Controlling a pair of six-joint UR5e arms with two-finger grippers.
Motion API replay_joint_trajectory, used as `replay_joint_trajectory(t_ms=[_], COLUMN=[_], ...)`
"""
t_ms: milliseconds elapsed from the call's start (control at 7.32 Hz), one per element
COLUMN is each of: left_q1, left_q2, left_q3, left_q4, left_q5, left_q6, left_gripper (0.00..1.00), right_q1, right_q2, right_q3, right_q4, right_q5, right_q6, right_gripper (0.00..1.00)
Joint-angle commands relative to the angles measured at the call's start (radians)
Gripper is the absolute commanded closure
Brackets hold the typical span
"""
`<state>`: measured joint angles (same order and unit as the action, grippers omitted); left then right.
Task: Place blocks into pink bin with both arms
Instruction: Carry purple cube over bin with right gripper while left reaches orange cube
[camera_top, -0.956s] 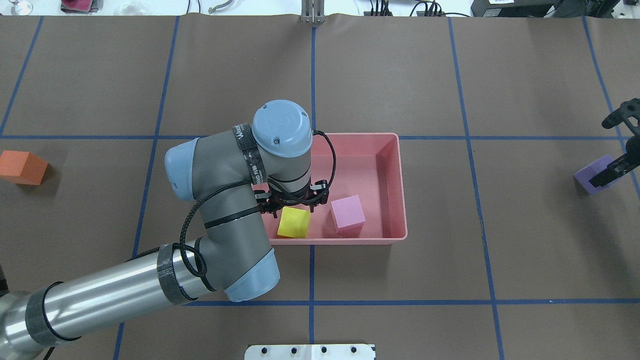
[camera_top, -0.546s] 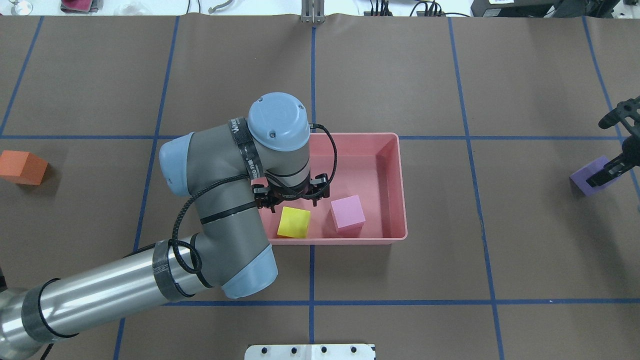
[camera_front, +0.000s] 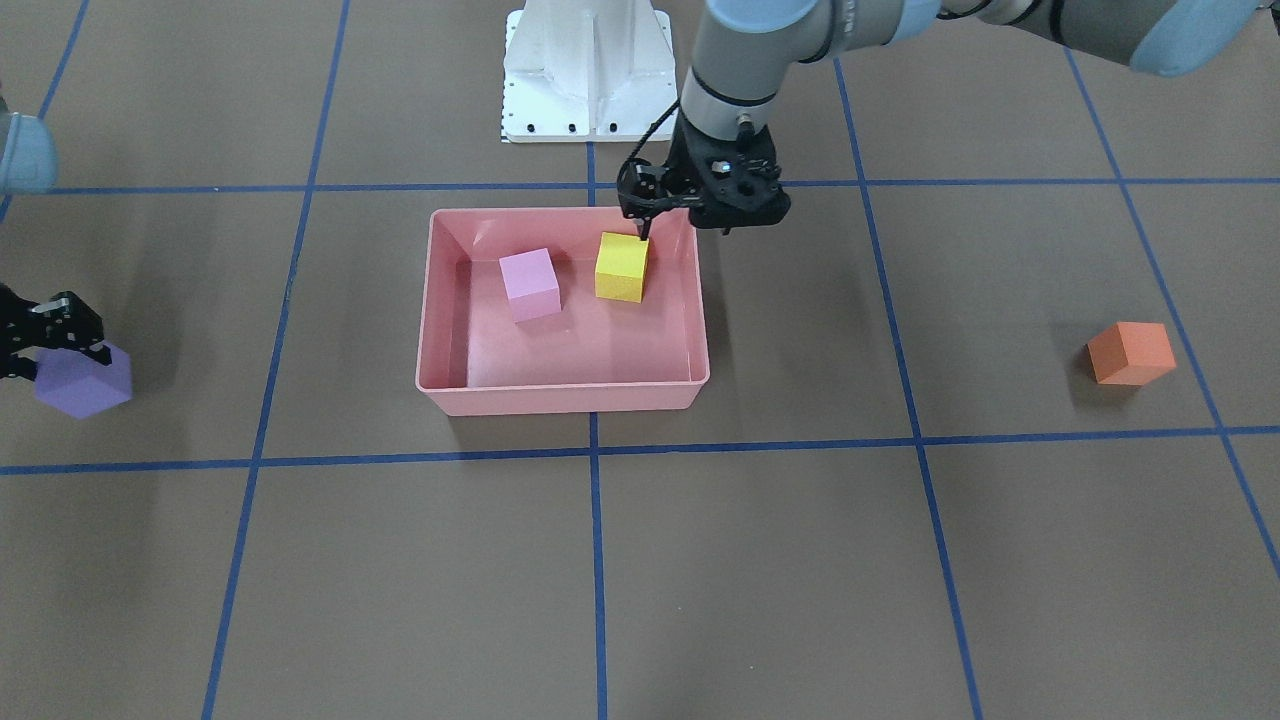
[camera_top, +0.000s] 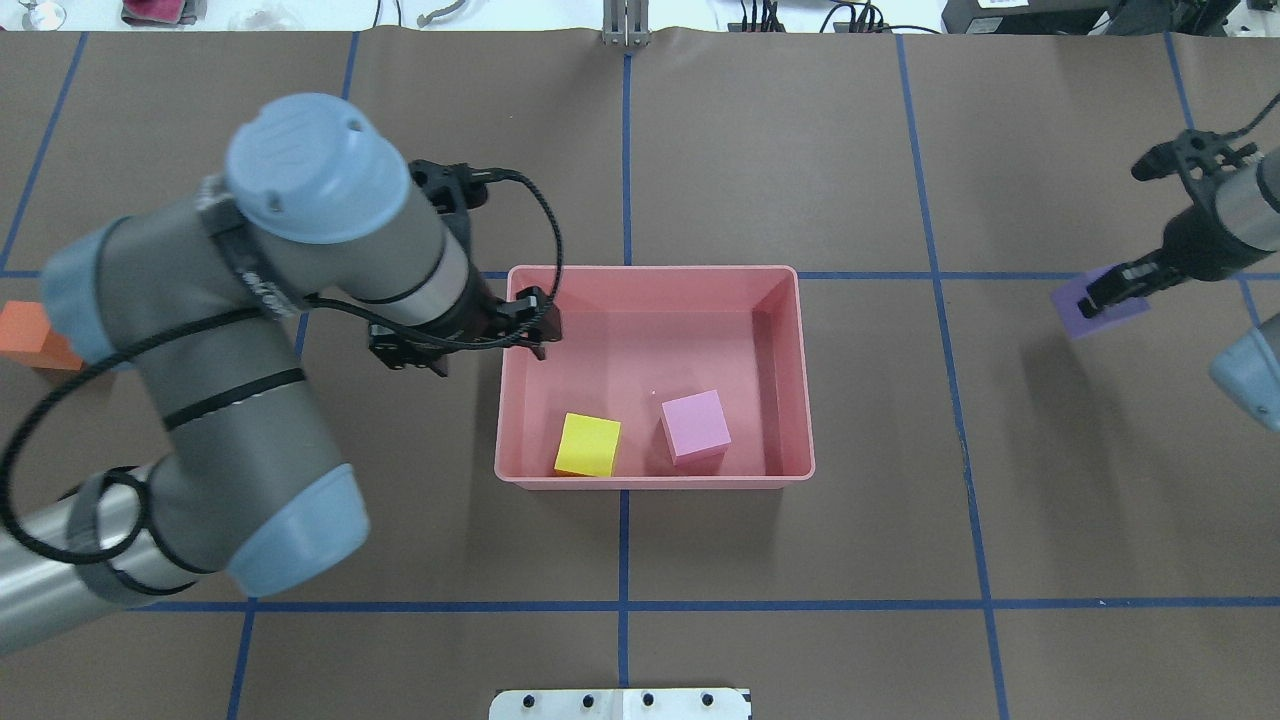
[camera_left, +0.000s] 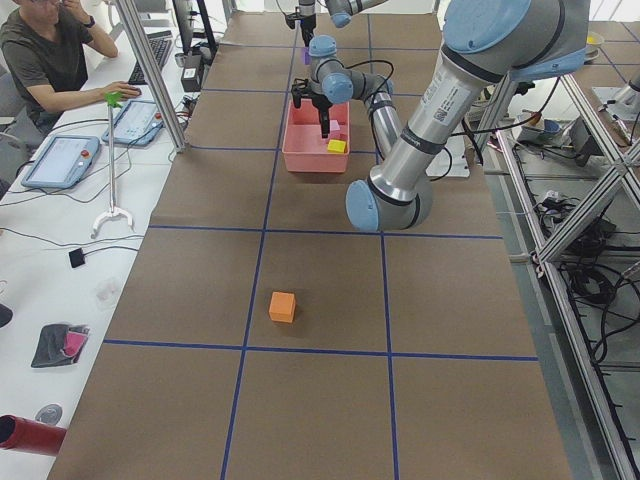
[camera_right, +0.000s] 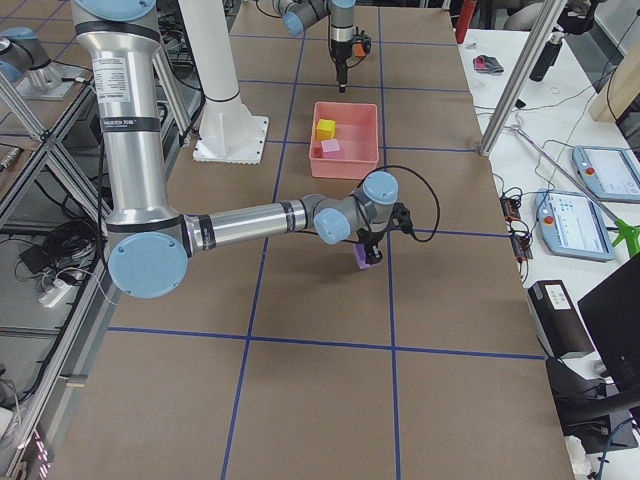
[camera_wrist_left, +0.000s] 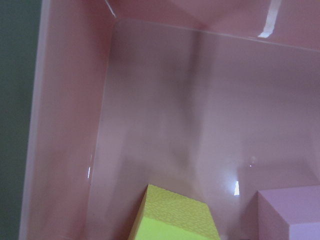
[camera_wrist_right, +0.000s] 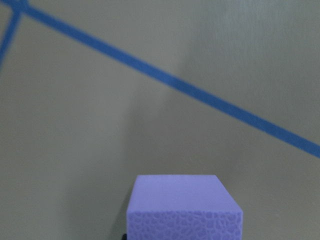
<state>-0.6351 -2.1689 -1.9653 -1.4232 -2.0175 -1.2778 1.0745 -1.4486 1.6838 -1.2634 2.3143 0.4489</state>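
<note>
A small matte orange cube (camera_top: 20, 330) sits on the brown table (camera_top: 800, 150) at far left. The left gripper (camera_front: 684, 222), fingers spread and empty, hangs over the left wall of the shallow salmon-pink plastic bin (camera_top: 650, 268). Inside, by the robot-side wall, a yellow cube (camera_top: 588, 444) and a light pink cube (camera_top: 695, 426) rest side by side, apart from that gripper. Far right, the right gripper (camera_top: 1108, 296) is clamped on a purple cube (camera_top: 1072, 316), well apart from the bin.
</note>
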Motion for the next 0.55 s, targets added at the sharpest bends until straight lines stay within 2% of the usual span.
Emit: replay_joint_trajectory(t_ms=[0,137,410], left_q1=[-0.116,-0.159,-0.252], left_q2=[0.192,0.249,0.374], left_q3=[-0.101,-0.102,-0.093], left_q4=[-0.005,-0.008,-0.051], left_q5=[-0.072,-0.073,-0.075], left_q6=[0.207,0.3,0.484], left_gripper=[0.01,0.01,0.01], right_q1=[-0.144,-0.225,-0.33], right_q2=[0.185,0.276,0.446], right_q3=[0.109,0.135,0.164], right_q4=[-0.089,-0.135,-0.297], right_q5=[-0.027,-0.092,-0.191], right_q6=[0.427,0.583,0.729], right_gripper=[1.0,1.0,1.0])
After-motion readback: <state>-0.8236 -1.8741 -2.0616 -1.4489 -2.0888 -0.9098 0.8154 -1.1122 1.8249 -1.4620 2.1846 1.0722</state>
